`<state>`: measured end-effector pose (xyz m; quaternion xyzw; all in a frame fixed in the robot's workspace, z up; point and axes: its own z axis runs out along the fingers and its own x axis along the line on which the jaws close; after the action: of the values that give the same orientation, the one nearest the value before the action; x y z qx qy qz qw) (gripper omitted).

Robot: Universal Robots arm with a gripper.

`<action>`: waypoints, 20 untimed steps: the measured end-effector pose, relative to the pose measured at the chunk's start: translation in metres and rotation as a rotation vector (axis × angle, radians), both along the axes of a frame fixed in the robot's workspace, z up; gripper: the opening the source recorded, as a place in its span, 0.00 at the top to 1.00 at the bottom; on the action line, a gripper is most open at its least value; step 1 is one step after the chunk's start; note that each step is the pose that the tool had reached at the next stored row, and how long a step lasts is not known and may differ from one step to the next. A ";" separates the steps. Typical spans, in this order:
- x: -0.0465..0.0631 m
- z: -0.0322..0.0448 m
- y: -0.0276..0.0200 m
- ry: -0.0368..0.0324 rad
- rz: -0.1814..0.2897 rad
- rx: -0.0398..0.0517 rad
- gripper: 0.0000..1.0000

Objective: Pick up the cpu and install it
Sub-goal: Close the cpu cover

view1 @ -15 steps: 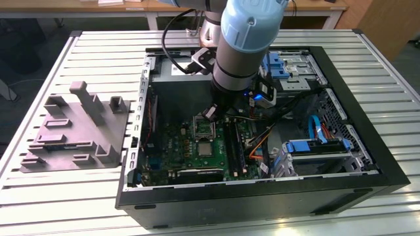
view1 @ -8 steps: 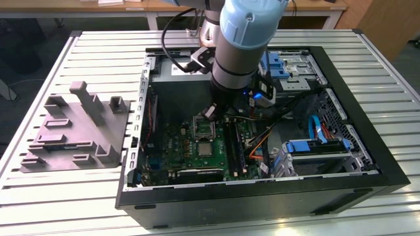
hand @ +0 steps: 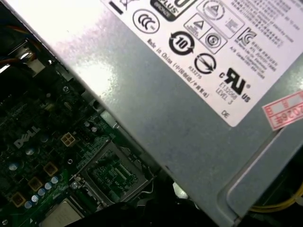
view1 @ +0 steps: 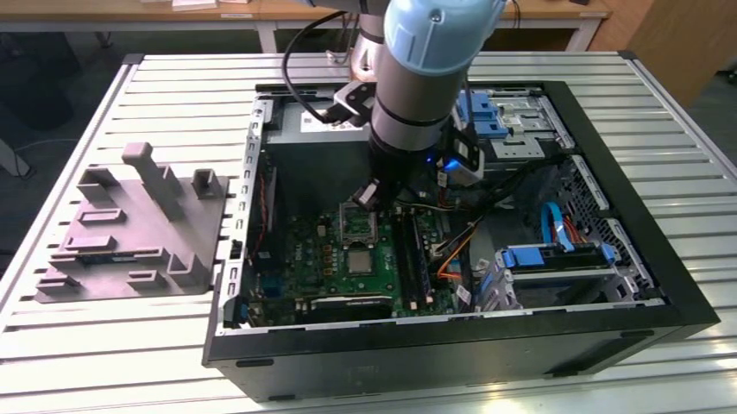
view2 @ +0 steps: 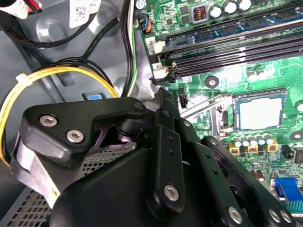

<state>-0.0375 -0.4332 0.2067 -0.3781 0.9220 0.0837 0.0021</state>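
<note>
Hanging inside an open case [view1: 461,354] on a slatted desk [view1: 116,345], the tool [view1: 368,197] sat over the raised socket lid [view1: 357,226]; its jaws were shut. The cpu [view1: 361,259] lay seated on the board [view1: 305,250] just beside the lid, cables [view1: 455,250] crowding close.

White label [hand: 227,52] on grey power supply [hand: 156,109], first wrist view: black print, row of round certification marks, larger letter mark beside them. Pink stamped sticker [hand: 284,113] at label's edge, red characters. White logo lettering [hand: 26,140] on green motherboard [hand: 47,104]. Second wrist view: white stickers [view2: 83,12], probably barcodes, on grey metal. Exterior view: pale label patch [view1: 317,123] at 11 o'clock inside computer case [view1: 679,302], print illegible.
</note>
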 end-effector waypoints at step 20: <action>-0.002 0.0167 0.0048 -0.0010 0.051 -0.0437 0.89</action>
<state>-0.0392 -0.4284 0.2234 -0.4013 0.9137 0.0634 -0.0078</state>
